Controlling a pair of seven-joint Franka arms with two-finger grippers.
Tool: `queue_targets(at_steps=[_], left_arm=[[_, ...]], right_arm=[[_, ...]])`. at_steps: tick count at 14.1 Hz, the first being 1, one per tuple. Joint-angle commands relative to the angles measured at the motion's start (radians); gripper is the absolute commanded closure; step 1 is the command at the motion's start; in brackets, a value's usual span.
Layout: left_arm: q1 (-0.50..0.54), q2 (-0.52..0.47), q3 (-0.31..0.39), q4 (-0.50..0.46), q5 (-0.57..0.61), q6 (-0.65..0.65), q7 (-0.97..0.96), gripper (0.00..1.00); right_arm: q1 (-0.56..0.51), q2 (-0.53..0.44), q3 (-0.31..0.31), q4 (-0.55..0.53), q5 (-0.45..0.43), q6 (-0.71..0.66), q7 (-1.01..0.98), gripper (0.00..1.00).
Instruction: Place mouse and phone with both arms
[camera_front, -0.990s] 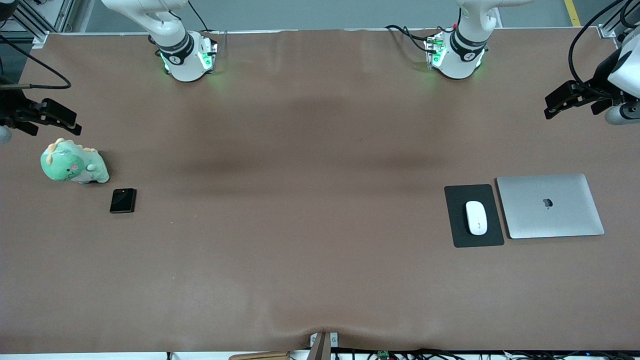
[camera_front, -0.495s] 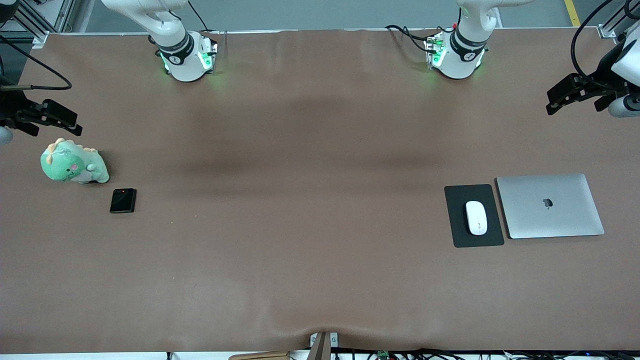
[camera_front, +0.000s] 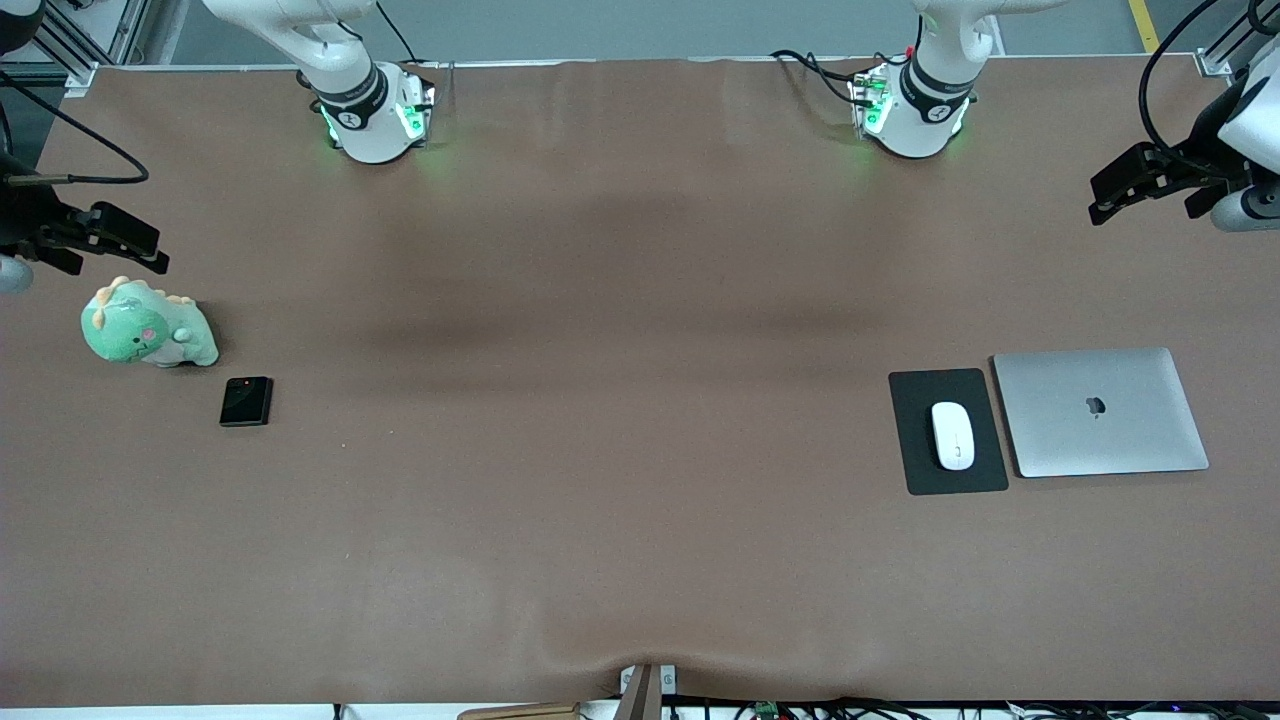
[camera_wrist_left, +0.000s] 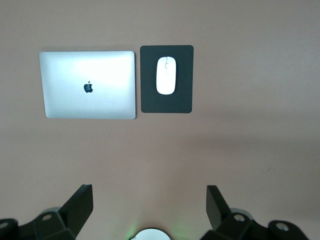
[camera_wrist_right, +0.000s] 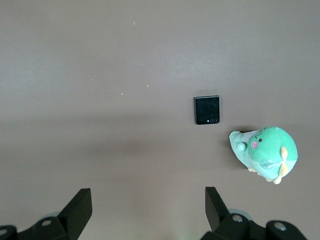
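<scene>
Glossy white mouse sits on mouse pad beside laptop; light, slick, so pinch its long sides. Phone lies flat near plush dino; prob. thin, take by edges. Left gripper and right gripper both wide, empty, raised at table ends.

The only mark that could be made out was a dark apple logo at the middle of the closed silver laptop's lid, seen also in the left wrist view. Small round marks sat on the collars of both arm bases, too small to read. No words or numbers could be read.
</scene>
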Motion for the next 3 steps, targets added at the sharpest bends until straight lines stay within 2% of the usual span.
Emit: queue_targets(at_steps=[1, 3], left_arm=[[0.011, 0.001, 0.0, 0.014, -0.019, -0.021, 0.019, 0.0], [0.01, 0.001, 0.0, 0.014, -0.017, -0.021, 0.018, 0.0]], right_arm=[[0.002, 0.015, 0.002, 0.022, -0.014, -0.011, 0.017, 0.0], [0.001, 0.018, 0.002, 0.021, -0.014, -0.011, 0.015, 0.0]])
